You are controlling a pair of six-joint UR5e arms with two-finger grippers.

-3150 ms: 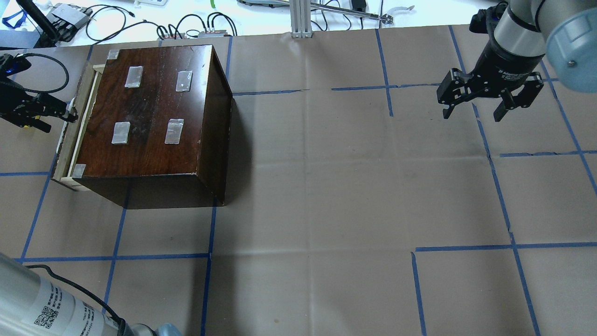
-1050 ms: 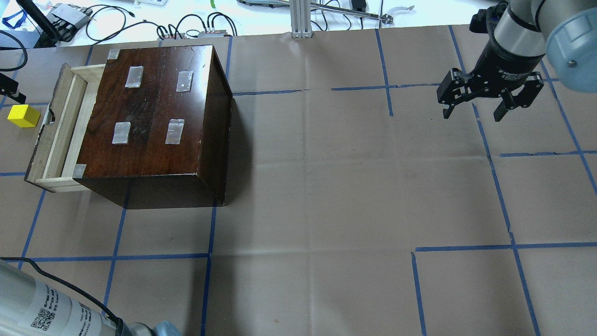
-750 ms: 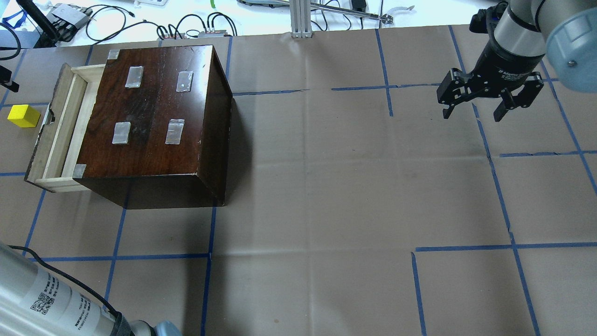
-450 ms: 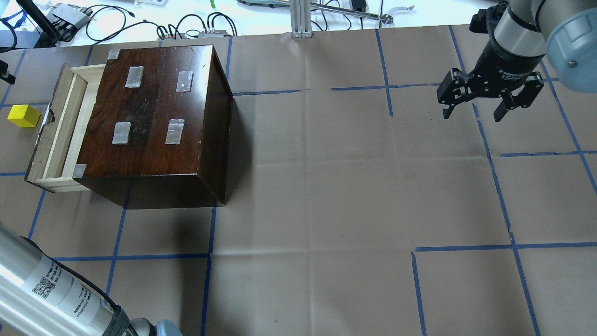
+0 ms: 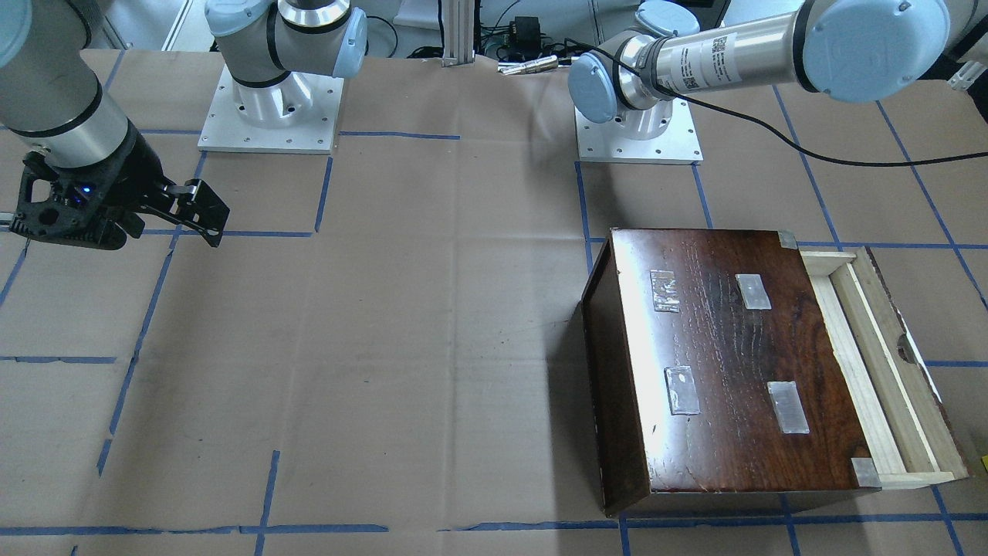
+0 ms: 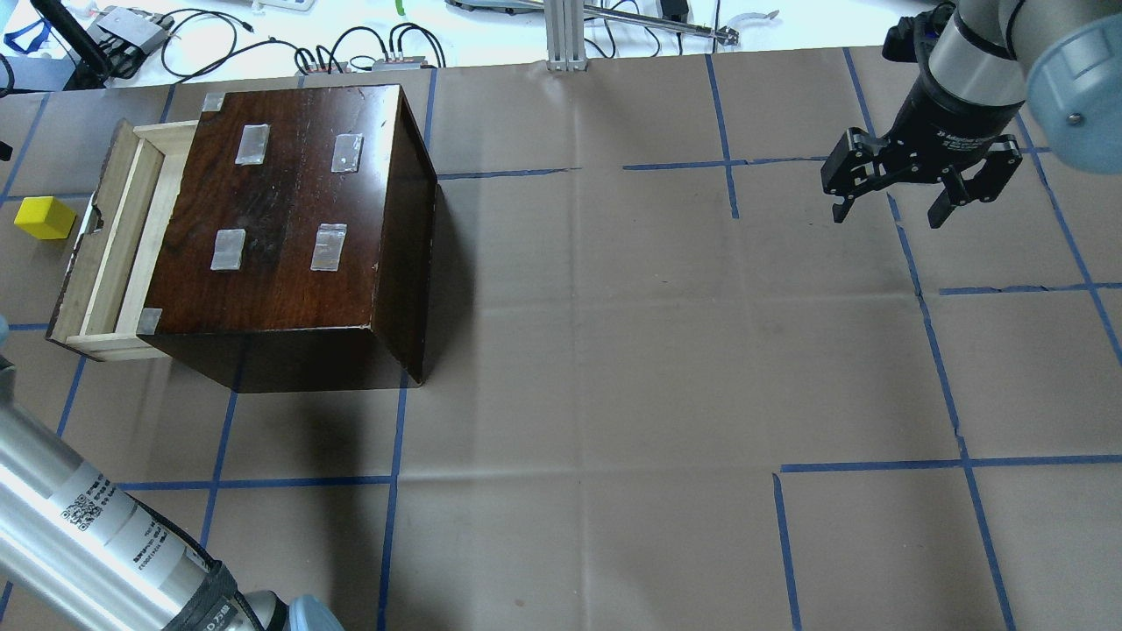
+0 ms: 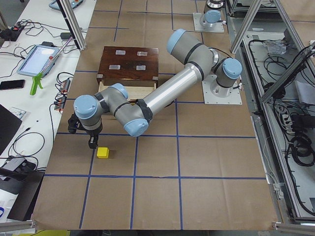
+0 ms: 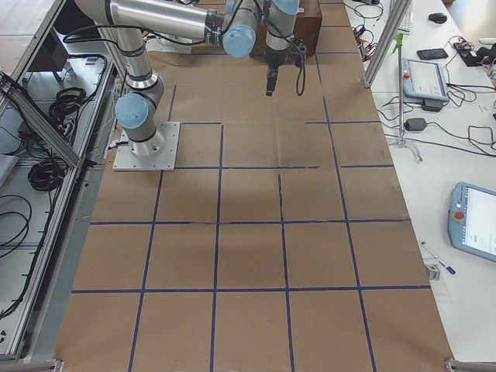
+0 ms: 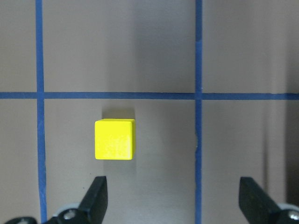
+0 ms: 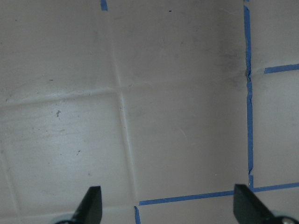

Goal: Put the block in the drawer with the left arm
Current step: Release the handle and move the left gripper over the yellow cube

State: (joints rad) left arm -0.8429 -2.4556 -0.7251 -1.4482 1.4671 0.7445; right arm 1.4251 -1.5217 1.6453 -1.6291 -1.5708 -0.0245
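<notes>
Pre-grasp: hovering left gripper, fingers apart, above yellow block by table's left edge. Next probably calling for centring, descending, clamping. Right gripper idling, fingers spread.

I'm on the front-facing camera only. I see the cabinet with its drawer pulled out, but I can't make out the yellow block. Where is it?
Observer: The block lies on the table, outside the drawer, just beyond its notched front.
Operator: And the left pincer? It's out of my frame.
Observer: The left pincer hangs over the table by the block, not touching it.
Operator: Open or shut?
Observer: Open: its fingers stand wide apart with nothing between them.
</notes>
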